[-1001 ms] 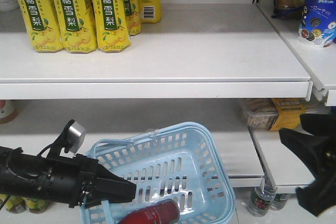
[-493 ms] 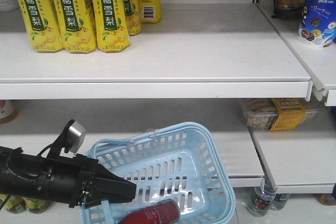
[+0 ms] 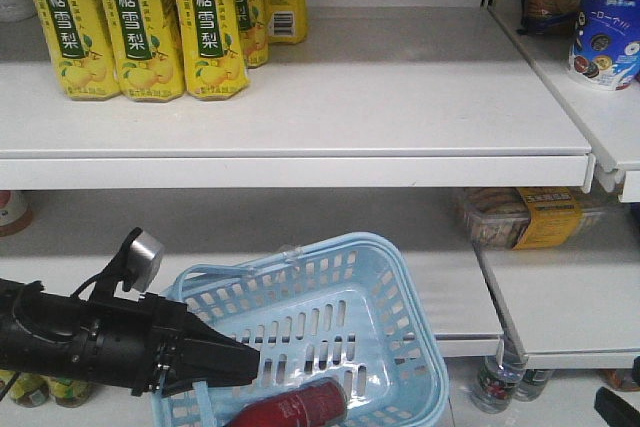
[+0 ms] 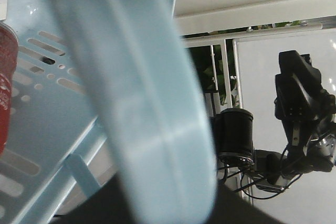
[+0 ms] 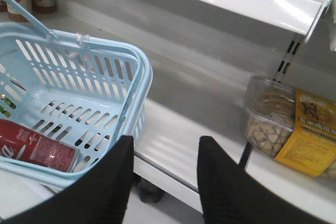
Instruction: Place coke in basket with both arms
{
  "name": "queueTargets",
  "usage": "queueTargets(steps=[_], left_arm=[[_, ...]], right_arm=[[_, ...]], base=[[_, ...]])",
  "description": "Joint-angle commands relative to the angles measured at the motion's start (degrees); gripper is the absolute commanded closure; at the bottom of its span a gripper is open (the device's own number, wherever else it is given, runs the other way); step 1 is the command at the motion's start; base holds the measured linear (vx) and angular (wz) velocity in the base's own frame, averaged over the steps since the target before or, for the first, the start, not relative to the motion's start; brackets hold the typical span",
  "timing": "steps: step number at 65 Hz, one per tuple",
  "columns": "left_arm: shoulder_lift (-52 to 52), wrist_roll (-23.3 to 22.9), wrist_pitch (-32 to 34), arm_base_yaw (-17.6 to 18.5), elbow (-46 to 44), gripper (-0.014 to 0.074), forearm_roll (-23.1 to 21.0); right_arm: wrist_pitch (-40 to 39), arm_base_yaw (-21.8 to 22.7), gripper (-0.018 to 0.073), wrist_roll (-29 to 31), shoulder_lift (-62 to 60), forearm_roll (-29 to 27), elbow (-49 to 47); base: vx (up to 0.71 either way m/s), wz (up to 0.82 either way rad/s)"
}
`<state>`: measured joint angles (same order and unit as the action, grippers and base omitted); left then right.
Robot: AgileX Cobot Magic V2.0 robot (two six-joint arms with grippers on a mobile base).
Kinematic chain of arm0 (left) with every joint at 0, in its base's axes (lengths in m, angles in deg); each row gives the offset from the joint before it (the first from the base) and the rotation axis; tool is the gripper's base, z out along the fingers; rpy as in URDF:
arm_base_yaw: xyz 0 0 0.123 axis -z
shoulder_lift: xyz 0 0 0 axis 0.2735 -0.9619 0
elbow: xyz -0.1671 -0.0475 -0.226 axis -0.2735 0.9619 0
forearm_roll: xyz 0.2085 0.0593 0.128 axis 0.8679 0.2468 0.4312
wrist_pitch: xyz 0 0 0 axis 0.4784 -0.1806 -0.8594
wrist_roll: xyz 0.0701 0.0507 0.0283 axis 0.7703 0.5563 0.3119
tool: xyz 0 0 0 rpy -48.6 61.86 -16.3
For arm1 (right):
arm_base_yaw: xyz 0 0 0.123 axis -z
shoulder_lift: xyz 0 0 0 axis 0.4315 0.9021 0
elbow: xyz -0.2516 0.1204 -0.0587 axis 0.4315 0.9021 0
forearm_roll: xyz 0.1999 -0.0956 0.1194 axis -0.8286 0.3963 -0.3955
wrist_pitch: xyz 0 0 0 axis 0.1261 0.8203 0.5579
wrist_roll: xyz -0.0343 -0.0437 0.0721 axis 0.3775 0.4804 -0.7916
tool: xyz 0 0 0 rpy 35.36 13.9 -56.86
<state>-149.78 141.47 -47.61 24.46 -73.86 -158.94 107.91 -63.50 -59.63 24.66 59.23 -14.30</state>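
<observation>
Coke in basket, lying flat

The basket rim blurs across the left wrist view, hiding the left fingers.

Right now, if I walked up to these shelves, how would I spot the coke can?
Find the light blue basket held in front of the lower shelf. The coke lies on its side on the basket's slotted floor, at the near end. It is the only red thing there; the drinks on the upper shelf are yellow cartons.
</observation>
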Motion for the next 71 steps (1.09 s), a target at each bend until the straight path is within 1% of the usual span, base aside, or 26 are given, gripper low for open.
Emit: queueTargets(steps=[1, 4, 10, 13, 71], left_arm=[[2.0, -0.4, -3.1, 0.1, -1.2, 0.0603, -4.4], [2.0, -0.4, -3.1, 0.1, -1.2, 0.0603, -4.4], [2.0, -0.4, -3.1, 0.1, -1.2, 0.0603, -4.4], [2.0, -0.4, -3.1, 0.1, -1.2, 0.0603, -4.4], [2.0, -0.4, -3.3, 0.2, -1.2, 0.0603, -4.7]], right_arm=[[-4.9, 0.1, 0.0314, 0.1, 0.7, 0.8, -1.4], [-5.0, 0.1, 0.0351, 0.1, 0.7, 0.8, -1.4], [-5.0, 0.1, 0.0517, 0.1, 0.7, 0.8, -1.4], [-5.0, 0.1, 0.0575, 0.0, 0.7, 0.8, -1.4], [-5.0, 0.1, 0.0568, 0.1, 0.7, 1.2, -1.4]], base=[[0.0, 0.0], [0.0, 0.0], [0.0, 0.0], [0.0, 0.0], [0.0, 0.0]])
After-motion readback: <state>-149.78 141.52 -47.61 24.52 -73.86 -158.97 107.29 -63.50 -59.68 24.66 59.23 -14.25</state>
